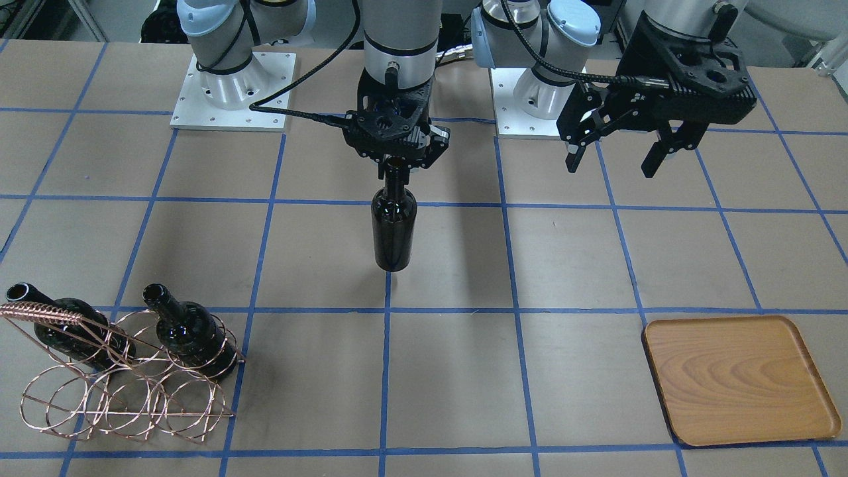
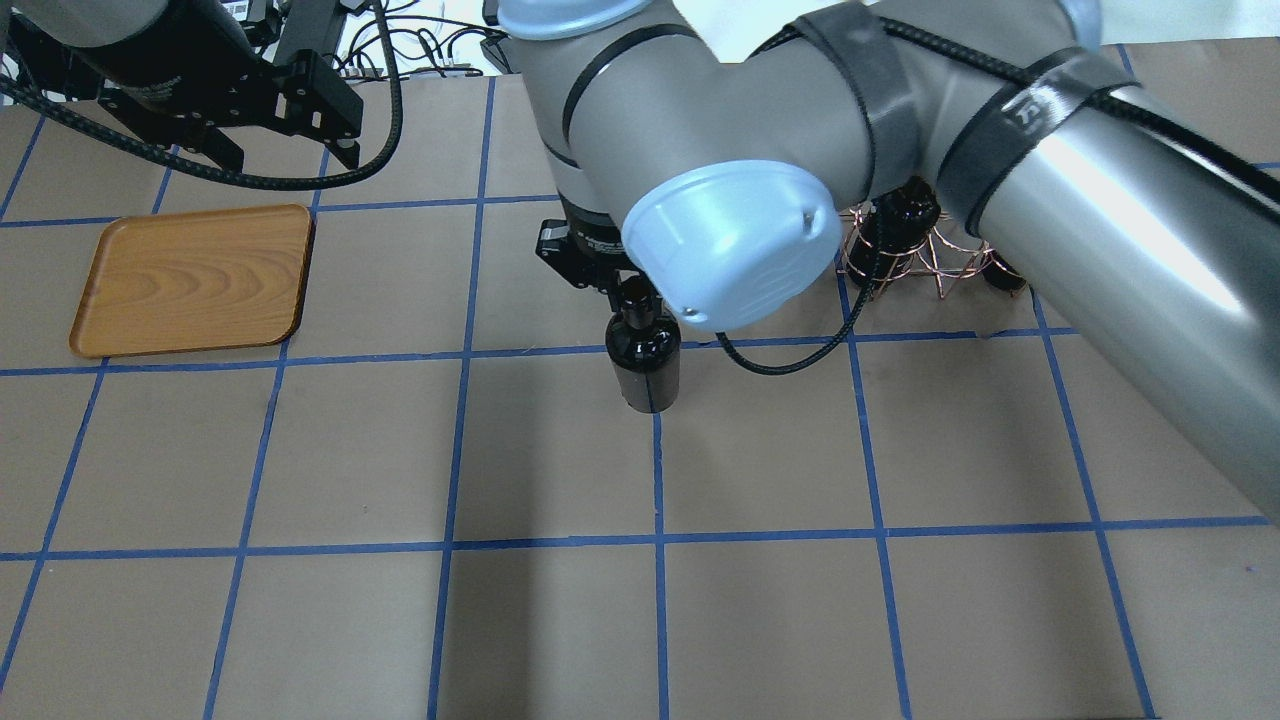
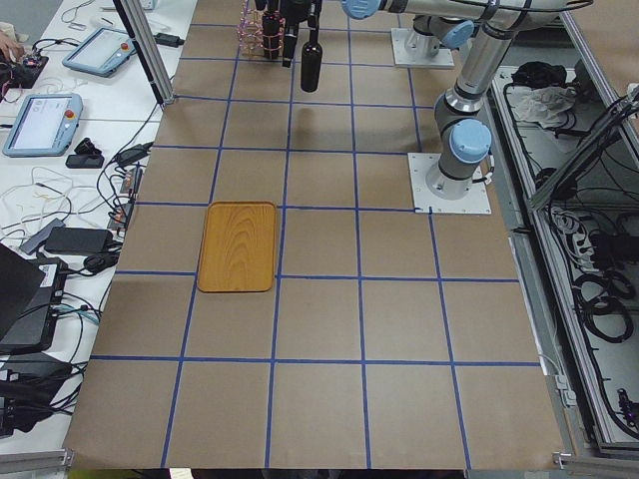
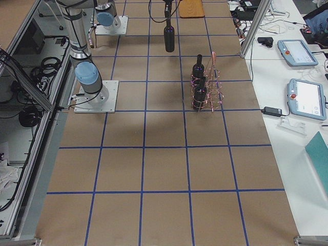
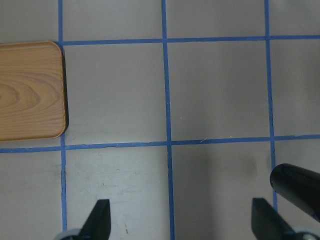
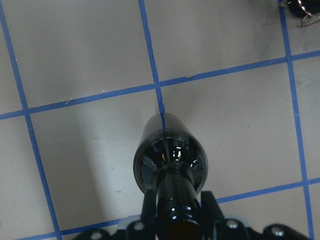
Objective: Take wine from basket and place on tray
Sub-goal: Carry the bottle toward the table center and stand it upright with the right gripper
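Pinched only by its slick neck in the right jaws, the wine [image 1: 393, 228] hangs upright below them and could slip or swing loose on the carry to the tray [image 1: 739, 381], which lies off beside the spread left jaws.

- Overhead view: the right arm [image 2: 1100, 200] covers most of the basket [image 2: 885, 270] at upper right.
- Left wrist view: the tray [image 5: 27, 90] is cut by the left edge, the wine bottle [image 5: 300, 187] by the lower right.
- Right wrist view: only a basket sliver shows, upper right corner.
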{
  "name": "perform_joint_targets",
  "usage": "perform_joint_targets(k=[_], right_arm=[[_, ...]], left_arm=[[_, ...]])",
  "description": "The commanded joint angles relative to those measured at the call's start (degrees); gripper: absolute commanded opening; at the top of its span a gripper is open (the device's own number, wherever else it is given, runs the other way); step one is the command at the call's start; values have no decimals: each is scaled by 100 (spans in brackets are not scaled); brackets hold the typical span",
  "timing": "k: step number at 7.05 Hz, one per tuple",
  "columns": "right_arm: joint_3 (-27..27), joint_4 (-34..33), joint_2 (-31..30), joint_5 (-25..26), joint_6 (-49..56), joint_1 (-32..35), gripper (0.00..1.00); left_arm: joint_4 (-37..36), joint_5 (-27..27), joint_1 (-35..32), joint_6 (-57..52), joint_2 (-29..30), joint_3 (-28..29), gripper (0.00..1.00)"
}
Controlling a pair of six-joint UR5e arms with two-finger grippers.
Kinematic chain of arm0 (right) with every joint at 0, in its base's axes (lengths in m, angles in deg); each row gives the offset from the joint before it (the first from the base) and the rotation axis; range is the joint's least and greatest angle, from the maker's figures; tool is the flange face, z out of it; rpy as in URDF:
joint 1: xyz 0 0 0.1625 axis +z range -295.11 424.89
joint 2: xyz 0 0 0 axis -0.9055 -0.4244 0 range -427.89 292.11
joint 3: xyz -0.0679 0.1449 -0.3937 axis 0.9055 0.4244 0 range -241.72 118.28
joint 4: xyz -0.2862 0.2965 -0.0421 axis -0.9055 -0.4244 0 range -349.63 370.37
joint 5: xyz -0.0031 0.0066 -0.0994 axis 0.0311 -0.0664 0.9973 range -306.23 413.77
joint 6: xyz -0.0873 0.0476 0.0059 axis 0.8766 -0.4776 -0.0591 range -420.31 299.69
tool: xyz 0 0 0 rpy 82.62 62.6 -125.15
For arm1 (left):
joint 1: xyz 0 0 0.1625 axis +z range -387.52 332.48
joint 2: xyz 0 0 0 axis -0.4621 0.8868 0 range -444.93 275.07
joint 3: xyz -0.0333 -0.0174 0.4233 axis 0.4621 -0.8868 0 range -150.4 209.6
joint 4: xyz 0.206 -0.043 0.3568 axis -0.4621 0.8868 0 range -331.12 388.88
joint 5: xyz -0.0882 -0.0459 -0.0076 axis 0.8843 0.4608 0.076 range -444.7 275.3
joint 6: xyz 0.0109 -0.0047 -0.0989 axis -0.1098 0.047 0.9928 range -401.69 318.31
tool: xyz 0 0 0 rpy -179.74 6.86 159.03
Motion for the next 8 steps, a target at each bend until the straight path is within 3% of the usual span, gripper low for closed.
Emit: perform_joint_targets(k=[1, 8], right_arm=[[144, -155, 286, 57, -305, 245, 0], [136, -375, 516, 110, -272, 334, 0]], left_arm=[[-7, 0, 0, 0, 0, -1, 100], [37, 17, -26, 52, -44, -72, 100]])
